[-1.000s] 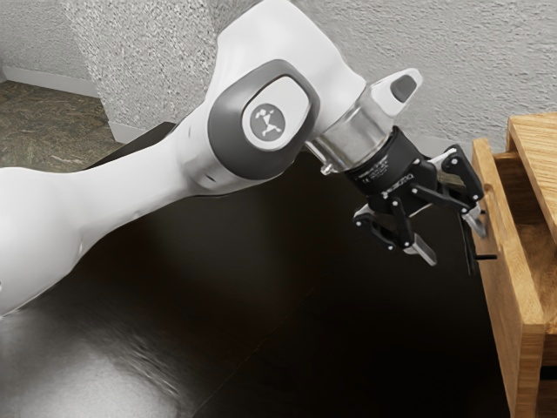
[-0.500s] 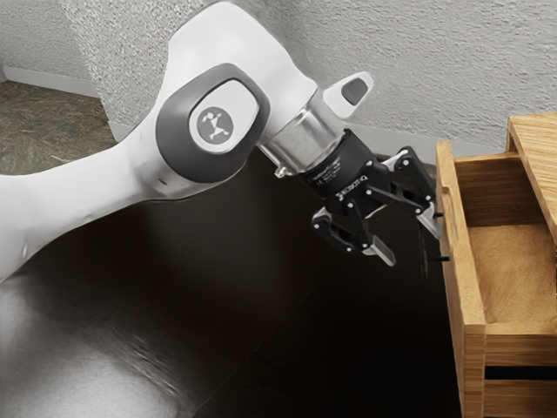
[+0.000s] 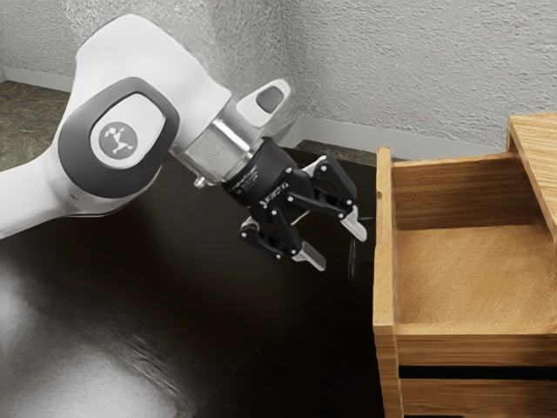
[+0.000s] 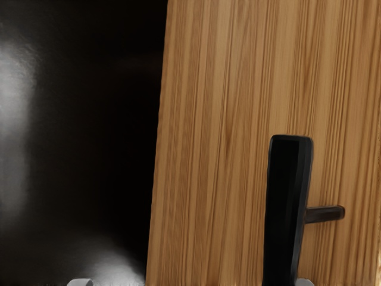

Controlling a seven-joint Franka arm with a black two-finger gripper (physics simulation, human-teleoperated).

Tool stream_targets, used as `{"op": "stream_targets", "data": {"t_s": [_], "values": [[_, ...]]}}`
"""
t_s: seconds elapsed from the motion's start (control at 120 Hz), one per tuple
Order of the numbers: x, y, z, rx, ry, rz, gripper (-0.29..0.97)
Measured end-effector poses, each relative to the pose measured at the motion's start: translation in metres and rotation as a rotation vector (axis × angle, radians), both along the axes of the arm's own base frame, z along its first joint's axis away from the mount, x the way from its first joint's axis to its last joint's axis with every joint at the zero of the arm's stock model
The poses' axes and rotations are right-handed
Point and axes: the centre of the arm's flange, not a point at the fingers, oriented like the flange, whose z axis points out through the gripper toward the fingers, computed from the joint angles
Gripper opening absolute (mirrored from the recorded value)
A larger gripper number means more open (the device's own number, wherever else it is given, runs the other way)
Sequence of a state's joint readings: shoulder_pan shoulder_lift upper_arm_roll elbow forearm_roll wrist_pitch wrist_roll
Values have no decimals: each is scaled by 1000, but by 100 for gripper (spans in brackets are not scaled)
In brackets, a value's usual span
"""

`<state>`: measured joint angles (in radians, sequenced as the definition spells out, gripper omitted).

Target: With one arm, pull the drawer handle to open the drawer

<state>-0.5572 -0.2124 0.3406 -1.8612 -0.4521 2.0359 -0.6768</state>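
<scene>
The drawer [image 3: 452, 187] stands far out of the wooden cabinet [image 3: 533, 148] at the exterior view's right; its bare wooden bottom is open to the eye, and below it a dark slot [image 3: 479, 372] shows in the cabinet's face; the cabinet itself is cut off by the picture's right and lower edges. The front panel [image 3: 384, 279] of the drawer is seen there almost edge-on, so its outer face is hidden; in the wrist view this face [image 4: 238, 107] is plain, with upright grain.

The handle [image 3: 351, 261] is a thin black bar just in front of the panel; against the dark glossy surface [image 3: 130, 331] it is hard to make out in the exterior view. In the wrist view the handle [image 4: 289, 208] is clear, held off the wood by a short black post [image 4: 324, 213]; its lower end runs out of the picture.

The white arm [image 3: 113, 148] comes in from the exterior view's left, and the jaws are wide open and hold nothing; the pale fingertips [image 3: 356, 230] are well apart. The upper one is just beside the handle, but I cannot tell whether it touches the bar or passes behind it. In the wrist view only the very ends of the fingertips [image 4: 80, 282] show, one over the dark surface [image 4: 71, 149], the other partly covered by the handle.

Behind all is a grey rough wall [image 3: 435, 61].
</scene>
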Motion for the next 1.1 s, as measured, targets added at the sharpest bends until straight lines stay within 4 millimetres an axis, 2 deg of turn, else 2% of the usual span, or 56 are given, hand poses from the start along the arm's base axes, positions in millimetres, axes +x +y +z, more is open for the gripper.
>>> {"op": "stream_targets", "data": {"t_s": [0.292, 0.475, 0.617, 0.867, 0.908, 0.942, 0.975, 1.025, 1.05, 1.1], "values": [[-21, 27, -3, -4, -7, 29, 39], [-32, 34, -2, 2, -15, 35, 39], [-44, 48, -2, 4, -19, 53, 39], [-54, 58, -3, 11, -25, 70, 42], [-59, 62, 6, 23, -47, 68, 46], [-68, 68, 24, 40, -82, 63, 49], [-80, 78, 48, 64, -121, 67, 52], [-110, 93, 91, 121, -186, 76, 55], [-127, 88, 112, 164, -219, 58, 56], [-162, 61, 148, 284, -281, 3, 58]]}}
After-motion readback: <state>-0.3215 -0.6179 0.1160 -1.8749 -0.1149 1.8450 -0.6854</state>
